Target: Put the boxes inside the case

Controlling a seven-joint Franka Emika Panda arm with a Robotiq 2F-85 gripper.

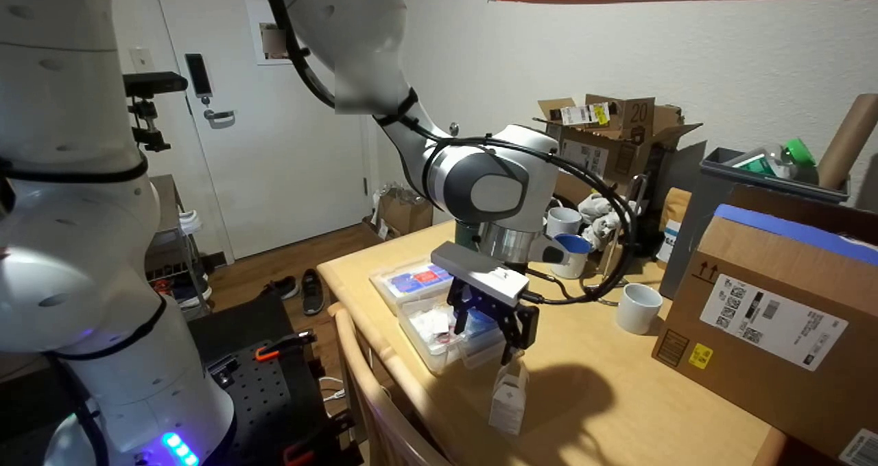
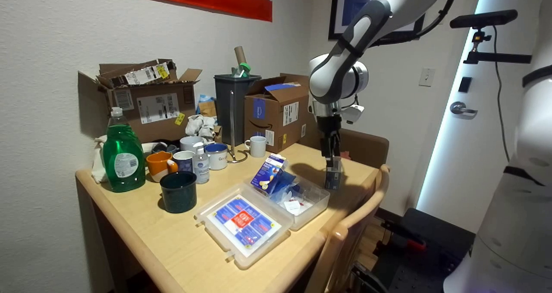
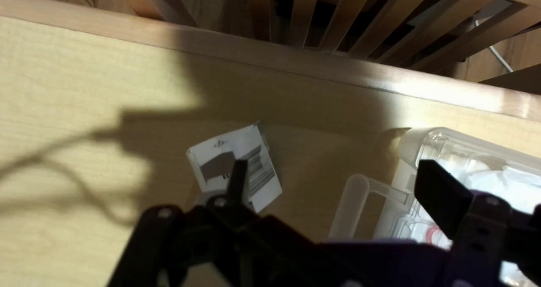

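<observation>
Gripper (image 3: 334, 170) has its fingers (image 3: 240, 179) spread, grasping nothing; in the wrist view one finger overlaps the pale carton (image 1: 507, 408), contact undetermined. This carton stands on the table (image 1: 651, 397) near the open case (image 2: 315, 210), where the blue carton (image 2: 265, 178) leans, apparently inside. Step in hand is judged to be lining up on the pale carton; next move calls for straddling it before closing.

Blu/wht box (image 2: 267, 175); wht/gry ctn (image 1: 508, 405)
</observation>
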